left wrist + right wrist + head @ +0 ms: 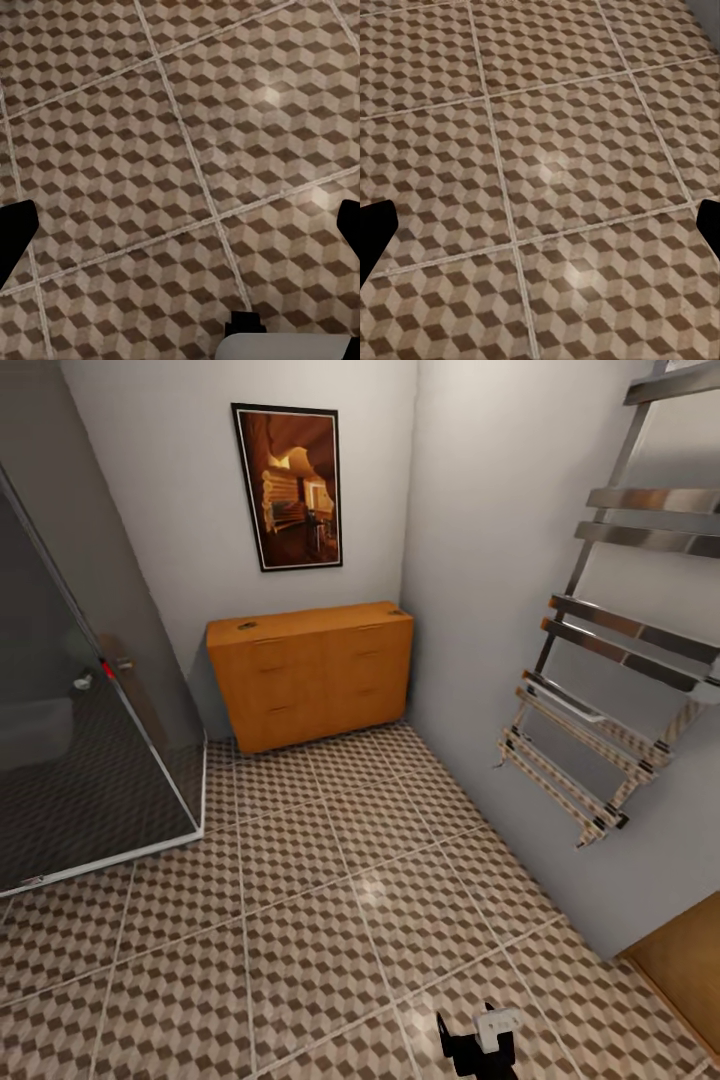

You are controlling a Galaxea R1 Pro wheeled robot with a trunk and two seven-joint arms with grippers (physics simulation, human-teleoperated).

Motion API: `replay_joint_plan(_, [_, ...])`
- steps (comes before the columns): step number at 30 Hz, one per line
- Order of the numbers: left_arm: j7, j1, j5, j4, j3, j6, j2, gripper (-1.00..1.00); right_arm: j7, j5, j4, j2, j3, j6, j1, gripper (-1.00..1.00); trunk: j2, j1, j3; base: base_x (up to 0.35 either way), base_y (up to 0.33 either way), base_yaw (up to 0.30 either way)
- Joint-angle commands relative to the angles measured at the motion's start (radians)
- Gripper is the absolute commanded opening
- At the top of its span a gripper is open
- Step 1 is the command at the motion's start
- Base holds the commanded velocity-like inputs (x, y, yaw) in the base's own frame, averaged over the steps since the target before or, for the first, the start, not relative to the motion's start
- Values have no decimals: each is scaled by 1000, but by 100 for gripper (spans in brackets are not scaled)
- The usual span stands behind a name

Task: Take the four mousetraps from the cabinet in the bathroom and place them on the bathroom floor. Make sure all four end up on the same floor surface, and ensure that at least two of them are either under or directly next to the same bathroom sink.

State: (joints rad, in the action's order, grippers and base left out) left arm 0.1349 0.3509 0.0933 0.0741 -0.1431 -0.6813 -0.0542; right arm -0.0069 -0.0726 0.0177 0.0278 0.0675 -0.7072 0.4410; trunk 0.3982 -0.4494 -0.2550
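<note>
You face the orange-brown wooden cabinet (312, 672) against the far wall, small dark objects on its top possibly mousetraps, across open cube-patterned bathroom floor (330, 920) between glass shower (70, 760) and chrome rail (610, 690); both grippers' fingers spread wide, empty.

The cabinet (312, 672) stands against the far wall, in the corner, on the bathroom floor (300, 900). A framed picture (290, 486) hangs on the wall above it, a shower enclosure (70, 710) stands to its left, and a towel rail (610, 660) is fixed to the right wall. One small object (246, 626), too small to identify, lies on the cabinet's top near its left end.
</note>
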Motion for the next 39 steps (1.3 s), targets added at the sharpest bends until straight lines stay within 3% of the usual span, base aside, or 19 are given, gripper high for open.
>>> replay_joint_plan(1, [0, 2, 9, 4, -9, -6, 0, 100, -1, 2, -1, 0, 6, -3, 1, 100, 2, -1, 0, 14, 0, 164])
replay_joint_plan(29, [0, 2, 9, 4, -9, -6, 0, 100, -1, 2, -1, 0, 6, -2, 1, 100, 2, -1, 35, 1, 0, 163])
replay_joint_plan(39, [0, 2, 9, 4, -9, -6, 0, 100, 0, 2, -1, -2, 6, -2, 1, 100, 2, -1, 37, 0, 0, 37])
